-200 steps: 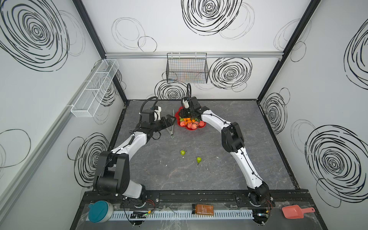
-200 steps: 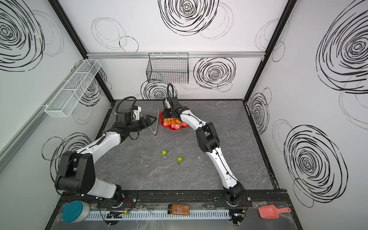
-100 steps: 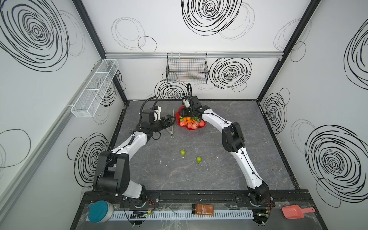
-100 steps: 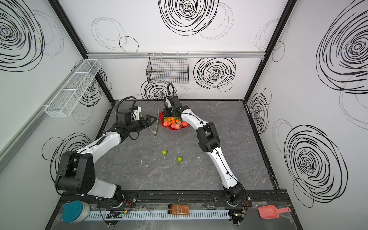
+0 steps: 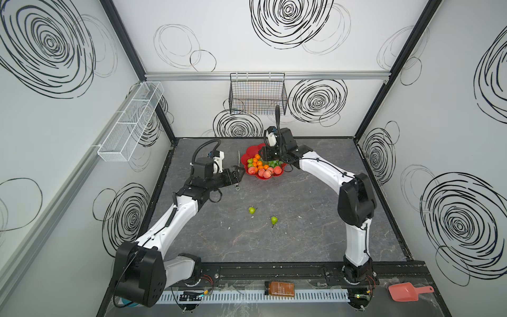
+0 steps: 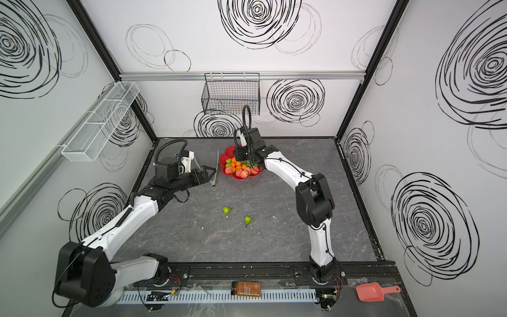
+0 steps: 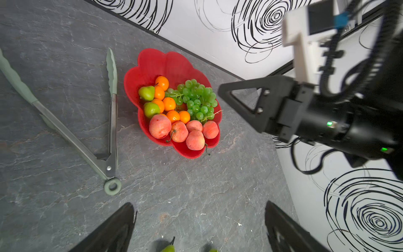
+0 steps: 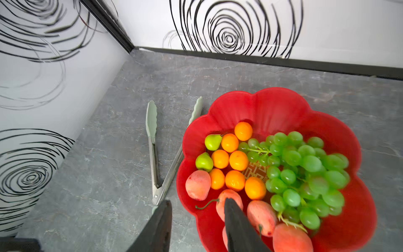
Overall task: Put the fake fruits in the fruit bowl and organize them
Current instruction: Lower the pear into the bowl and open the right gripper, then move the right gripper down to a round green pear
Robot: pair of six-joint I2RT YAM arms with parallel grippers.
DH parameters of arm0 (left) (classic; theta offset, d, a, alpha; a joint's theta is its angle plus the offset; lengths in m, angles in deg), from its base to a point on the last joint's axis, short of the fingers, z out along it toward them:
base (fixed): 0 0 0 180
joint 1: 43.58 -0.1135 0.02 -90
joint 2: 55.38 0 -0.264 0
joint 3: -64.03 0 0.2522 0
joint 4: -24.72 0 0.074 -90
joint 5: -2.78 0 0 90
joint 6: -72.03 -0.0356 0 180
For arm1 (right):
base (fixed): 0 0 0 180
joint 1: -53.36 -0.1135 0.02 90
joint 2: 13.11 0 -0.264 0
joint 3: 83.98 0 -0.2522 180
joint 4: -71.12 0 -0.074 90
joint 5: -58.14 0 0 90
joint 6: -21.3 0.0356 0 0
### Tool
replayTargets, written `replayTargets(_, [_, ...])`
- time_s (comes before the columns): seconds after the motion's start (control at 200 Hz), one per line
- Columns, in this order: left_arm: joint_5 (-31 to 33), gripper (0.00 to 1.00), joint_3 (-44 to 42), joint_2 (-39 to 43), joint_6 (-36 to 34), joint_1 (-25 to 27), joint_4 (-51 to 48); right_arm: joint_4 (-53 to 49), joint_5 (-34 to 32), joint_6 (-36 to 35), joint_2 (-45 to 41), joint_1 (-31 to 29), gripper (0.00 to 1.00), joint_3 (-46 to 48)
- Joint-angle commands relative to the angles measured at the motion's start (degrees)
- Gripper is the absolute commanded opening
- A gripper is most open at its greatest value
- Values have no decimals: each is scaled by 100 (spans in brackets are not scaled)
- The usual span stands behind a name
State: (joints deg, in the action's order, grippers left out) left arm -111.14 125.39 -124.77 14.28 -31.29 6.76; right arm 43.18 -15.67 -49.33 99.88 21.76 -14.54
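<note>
The red fruit bowl [image 5: 253, 149] [image 6: 228, 151] [image 8: 272, 104] [image 7: 161, 63] stands near the back wall. It holds several tangerines [image 8: 237, 160], several peaches [image 8: 198, 185], two pears [image 8: 212, 141] and the green grapes [image 8: 305, 165]. Two more pears [image 5: 251, 210] [image 5: 273, 219] lie loose mid-table. My right gripper [image 8: 197, 201] [image 5: 268, 159] hovers over the bowl's rim, open and empty. My left gripper [image 7: 198, 204] [image 5: 241, 172] is wide open, left of the bowl, above bare table.
Green-tipped metal tongs [image 5: 238, 173] [image 7: 111, 109] lie open just left of the bowl. A black wire basket [image 5: 258, 94] hangs on the back wall, a white mesh shelf [image 5: 131, 120] on the left wall. A pink scoop [image 5: 408, 292] and amber jar [image 5: 279, 288] sit beyond the front rail.
</note>
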Motion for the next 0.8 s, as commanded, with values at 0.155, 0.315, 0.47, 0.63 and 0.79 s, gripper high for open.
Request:
replayTargets(0.155, [626,96,-658,913,238,722,-381,945,-701,336,-1396,-284,45,2078])
replayTargets(0.315, [883,96,-1040,1411,315,1105,-572,870,-1294,288,-2055,-672,47,2896])
replayTargets(0.47, [1059,96,-1388,1859,436,1383,-712,780,-1441,522,-2557,-868,51,3715])
replayTargets(0.63, [1245,96,-1709,2173,638,1763,-748,349,-1651,905,-2949,-1057,50,4265])
replayTargets(0.79, [1508,96,-2014,2407,906,2243,-757,57,-1620,1312,-3277,-1121,47,4703])
